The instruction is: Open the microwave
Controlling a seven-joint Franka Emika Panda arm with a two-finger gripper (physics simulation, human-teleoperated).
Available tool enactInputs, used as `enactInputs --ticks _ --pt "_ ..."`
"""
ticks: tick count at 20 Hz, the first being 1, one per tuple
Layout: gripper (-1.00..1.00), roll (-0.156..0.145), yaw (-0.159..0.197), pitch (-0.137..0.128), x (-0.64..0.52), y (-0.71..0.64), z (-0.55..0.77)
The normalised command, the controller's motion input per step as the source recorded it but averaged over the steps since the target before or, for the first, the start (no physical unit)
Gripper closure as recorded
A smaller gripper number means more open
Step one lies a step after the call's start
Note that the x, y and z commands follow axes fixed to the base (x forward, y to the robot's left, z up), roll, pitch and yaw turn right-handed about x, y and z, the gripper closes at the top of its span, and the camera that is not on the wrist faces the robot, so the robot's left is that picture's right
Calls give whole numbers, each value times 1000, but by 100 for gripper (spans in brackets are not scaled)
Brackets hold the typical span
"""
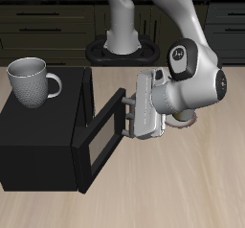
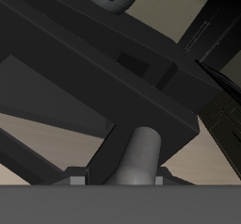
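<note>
The microwave (image 1: pixel 43 141) sits on the table's (image 1: pixel 182 193) left side, its door (image 1: pixel 100 136) ajar. The gripper (image 1: pixel 127 110) has its jaws clamped on the handle (image 2: pixel 139 152). Pulling off the hinge's arc could slip the grip or drag the microwave, toppling the mug (image 1: pixel 32 80) on top.

Wooden table (image 1: pixel 182 189) under a black microwave (image 1: pixel 38 141)

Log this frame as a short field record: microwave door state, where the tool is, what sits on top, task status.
microwave: matte black, on the table
door: partly swung open
handle: grey bar, at the door's free edge
tool: at the handle; the wrist view shows the bar between its fingers, firm grip cannot be told
mug: grey, upright on top of the microwave
task status: opening underway
</note>
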Motion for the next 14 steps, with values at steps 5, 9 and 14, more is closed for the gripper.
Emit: enactInputs --ticks 5,9,14 --pt "-100 59 63 -8 -18 71 96" --pt "-100 46 104 -31 -73 131 224" --pt "-100 49 37 -25 -119 108 247"
